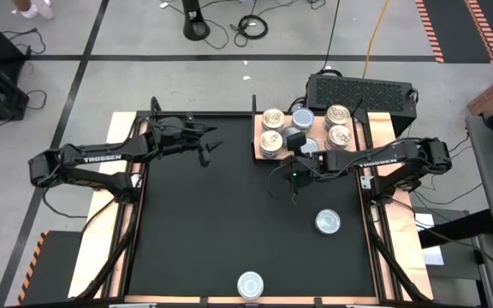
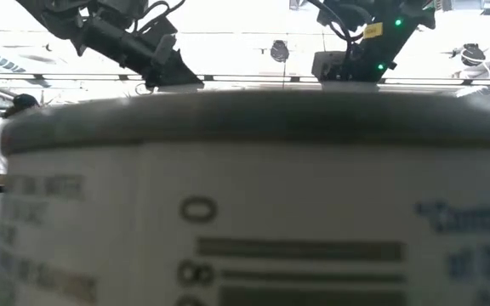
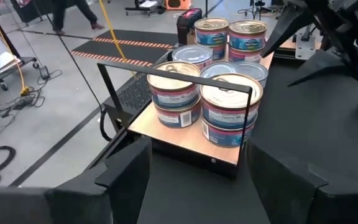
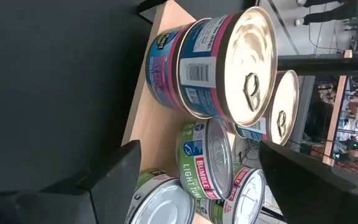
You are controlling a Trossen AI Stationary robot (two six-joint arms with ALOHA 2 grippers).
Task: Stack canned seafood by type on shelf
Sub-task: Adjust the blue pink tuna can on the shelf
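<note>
Black table (image 1: 229,222) fills most of the high view, with the shelf (image 1: 255,145) at its far edge, right of centre, in front of a black ventilated box (image 1: 362,90).

Left arm (image 1: 101,158) waits over the far left of the table, left gripper (image 1: 205,147) spread wide and holding nothing; its wrist camera looks across at the stacks.

Right arm (image 1: 392,158) reaches in from the right, right gripper (image 1: 296,141) hovering right at the shelf. In its wrist view the fingers (image 4: 120,177) stand wide apart with a green-labelled can (image 4: 207,165) on the shelf between them, not clamped. I read this as a just-placed can, claw released.

Canned seafood: pink-and-blue stacks (image 3: 229,112) two high at both ends of the shelf, green-labelled ones between. Two loose cans are left on the table: one (image 1: 328,222) near the right edge, one (image 1: 250,284) at the near edge, which blocks the whole low view.

To do it well:
- lift straight up and clear of the stack before swinging away, since wide fingers can clip neighbouring tins;
- next pick is likely the nearer loose can;
- match its label to a stack before placing;
- centre it rim on rim so it doesn't slide off.
</note>
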